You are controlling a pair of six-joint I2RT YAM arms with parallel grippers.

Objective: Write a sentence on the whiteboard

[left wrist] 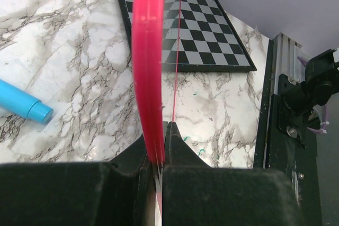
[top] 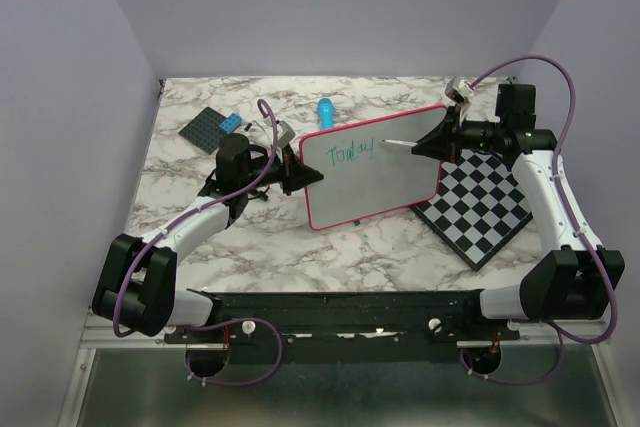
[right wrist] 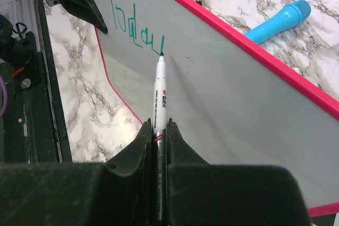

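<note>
Bottom centre: right gripper [right wrist: 159, 128] pinched tight on the marker [right wrist: 160, 93], tip just off the whiteboard [right wrist: 238, 93] after "Today" of the sentence [right wrist: 130, 25], upper left. Pink rim clamped in the left gripper [left wrist: 160, 130], board tilted. Keep pressure light, strokes small, board steady.

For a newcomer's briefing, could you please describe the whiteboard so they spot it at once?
On the marble table, look between the two arms: the whiteboard is gripped at its left edge by the left claw. Unlike the checkered board to its right, it is white, pink-rimmed, with green writing.
</note>
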